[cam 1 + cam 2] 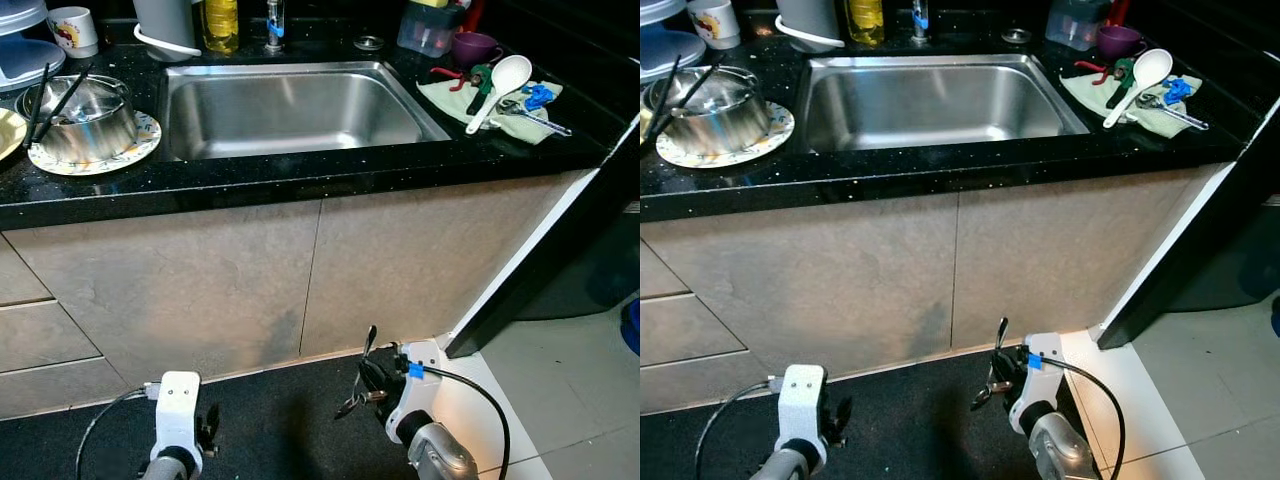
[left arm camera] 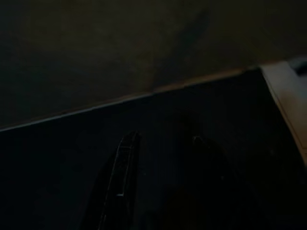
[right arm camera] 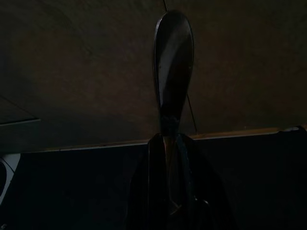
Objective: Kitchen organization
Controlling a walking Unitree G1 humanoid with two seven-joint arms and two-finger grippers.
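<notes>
Both silver arms hung low. The right gripper [image 1: 368, 385] was clamped on a metal utensil [image 3: 171, 81] (its handle pointing up). The left gripper [image 1: 207, 428] dangled idle, its fingers lost in shade.

Black speckled counter [image 1: 300, 175], beige cabinets [image 1: 200, 280], dark mat [image 1: 280, 420], white tiles [image 1: 570, 380]

right gripper [image 1: 1002, 378]: low before cabinet | jaws clamp metal utensil [image 1: 995, 362], perhaps a fork | sink [image 1: 930, 100] above
</notes>
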